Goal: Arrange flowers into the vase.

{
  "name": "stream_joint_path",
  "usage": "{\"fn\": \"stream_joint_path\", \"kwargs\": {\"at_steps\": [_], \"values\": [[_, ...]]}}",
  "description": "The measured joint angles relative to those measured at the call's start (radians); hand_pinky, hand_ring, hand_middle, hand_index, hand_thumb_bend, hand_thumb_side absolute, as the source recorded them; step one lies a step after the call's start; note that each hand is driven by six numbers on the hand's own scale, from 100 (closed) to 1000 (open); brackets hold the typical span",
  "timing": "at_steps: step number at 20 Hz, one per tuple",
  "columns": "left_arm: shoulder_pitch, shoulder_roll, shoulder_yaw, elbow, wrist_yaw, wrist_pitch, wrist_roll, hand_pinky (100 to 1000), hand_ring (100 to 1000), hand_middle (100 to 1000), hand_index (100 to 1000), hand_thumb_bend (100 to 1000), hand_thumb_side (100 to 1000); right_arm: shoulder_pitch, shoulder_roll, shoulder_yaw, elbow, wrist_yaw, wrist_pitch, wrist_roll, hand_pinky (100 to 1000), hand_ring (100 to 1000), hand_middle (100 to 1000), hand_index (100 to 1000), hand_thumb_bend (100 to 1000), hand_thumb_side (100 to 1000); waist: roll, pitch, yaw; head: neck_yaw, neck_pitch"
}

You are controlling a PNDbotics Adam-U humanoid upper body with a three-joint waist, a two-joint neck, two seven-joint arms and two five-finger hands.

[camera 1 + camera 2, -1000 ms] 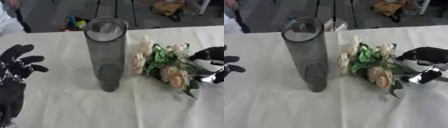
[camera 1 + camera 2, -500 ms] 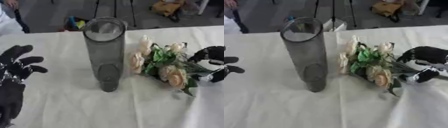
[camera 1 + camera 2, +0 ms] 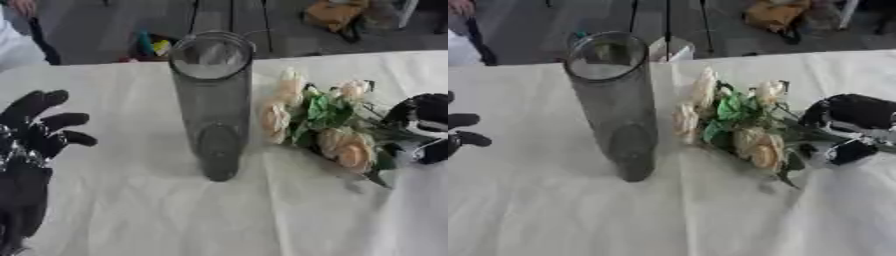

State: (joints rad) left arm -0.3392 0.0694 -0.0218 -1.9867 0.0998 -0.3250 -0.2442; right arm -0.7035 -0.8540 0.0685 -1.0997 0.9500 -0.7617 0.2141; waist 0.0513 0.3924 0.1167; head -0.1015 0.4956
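A tall grey glass vase [image 3: 213, 102] stands upright in the middle of the white table, with nothing in it. To its right lies a bunch of cream roses with green leaves [image 3: 741, 127], heads toward the vase. My right hand [image 3: 852, 118] is curled round the stems at the bunch's right end. My left hand [image 3: 33, 136] is held open at the left edge, fingers spread, well clear of the vase.
The table's white cloth [image 3: 157, 210] reaches to the front edge. Beyond the far edge are tripod legs [image 3: 667, 20], a yellow-brown bag [image 3: 337, 15] on the floor and a white bag [image 3: 670, 50].
My right hand has closed further round the stems; its lower fingers have drawn in toward the bunch. Vase and left hand have stayed put.
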Motion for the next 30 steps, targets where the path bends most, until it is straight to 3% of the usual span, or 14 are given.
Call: {"fn": "stream_joint_path", "kwargs": {"at_steps": [12, 21, 30], "values": [[0.0, 0.0, 0.0, 0.0, -0.003, 0.0, -0.001, 627, 756, 825, 909, 154, 1000, 0.001, 0.0, 0.001, -0.028, -0.073, 0.02, 0.058, 694, 537, 509, 769, 100, 643, 0.0, 0.002, 0.0, 0.003, 0.0], [0.0, -0.001, -0.001, 0.0, -0.003, 0.004, -0.005, 627, 755, 826, 908, 153, 1000, -0.001, 0.003, 0.006, -0.03, -0.053, 0.029, 0.044, 680, 520, 492, 774, 219, 616, 0.003, 0.007, 0.001, -0.002, -0.005], [0.0, -0.001, -0.005, 0.0, -0.004, 0.006, -0.008, 627, 755, 827, 908, 154, 1000, -0.007, 0.014, 0.006, -0.018, 0.019, 0.045, -0.057, 597, 345, 336, 632, 129, 638, 0.003, 0.01, 0.001, -0.006, -0.008]]}}
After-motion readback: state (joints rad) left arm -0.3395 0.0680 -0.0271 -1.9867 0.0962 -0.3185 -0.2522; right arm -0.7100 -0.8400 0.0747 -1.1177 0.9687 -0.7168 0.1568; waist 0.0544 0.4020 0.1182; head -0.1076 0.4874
